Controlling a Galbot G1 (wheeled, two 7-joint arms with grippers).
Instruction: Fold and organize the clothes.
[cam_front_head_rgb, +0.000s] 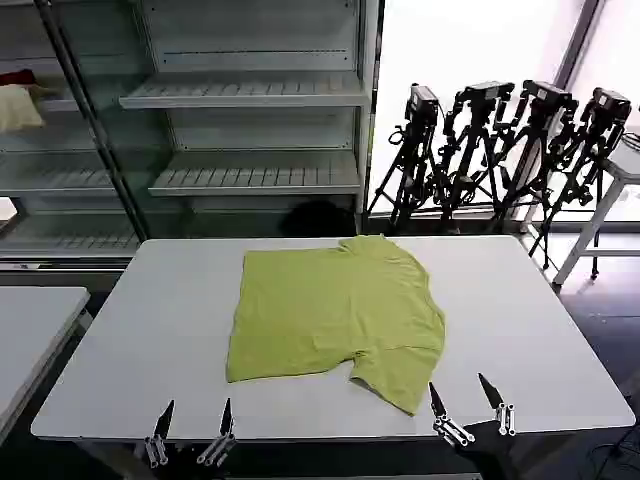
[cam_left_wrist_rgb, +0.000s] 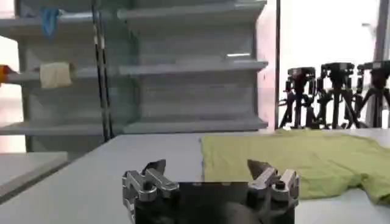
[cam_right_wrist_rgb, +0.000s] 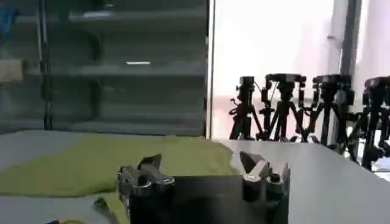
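T-shirt (cam_front_head_rgb: 335, 315) spread flat mid-table (cam_front_head_rgb: 150, 330), sleeve trailing near right. Fabric judged thin, light, limp; best pinched at hem corner or sleeve edge. Left gripper (cam_front_head_rgb: 190, 432), right gripper (cam_front_head_rgb: 468, 410) held wide, empty, near edge.

Bare table (cam_front_head_rgb: 170, 330) lies open at nine and three o'clock of the T-shirt (cam_front_head_rgb: 335, 310). Shelving (cam_front_head_rgb: 250, 130) and tripods (cam_front_head_rgb: 500, 150) stand beyond at twelve.
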